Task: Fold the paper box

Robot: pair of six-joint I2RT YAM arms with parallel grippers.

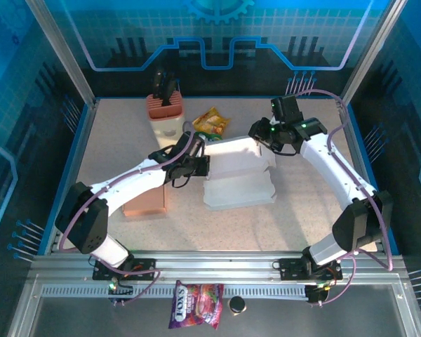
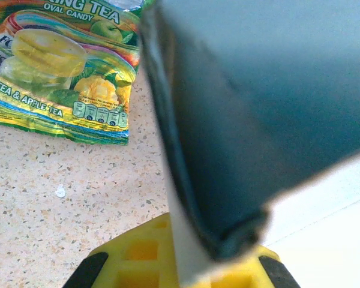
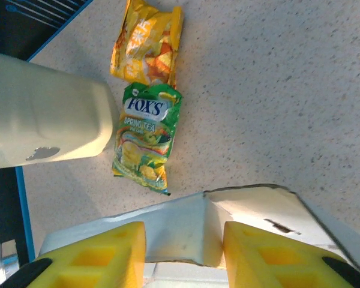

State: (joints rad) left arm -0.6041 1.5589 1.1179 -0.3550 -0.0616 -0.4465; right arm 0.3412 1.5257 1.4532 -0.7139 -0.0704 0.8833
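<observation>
White box (image 1: 238, 186) lay half-folded on the bench (image 1: 316, 210).
Left pincer (image 1: 202, 163) pinched its flap; right pincer (image 1: 262, 139) straddled another, jaws parted.

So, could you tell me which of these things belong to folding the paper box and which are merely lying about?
Job: paper box; left gripper, shut on one flap; right gripper, jaws apart at another flap.
Lying about: green candy bag; yellow snack bag; cream container; pink box; purple candy bag.
</observation>
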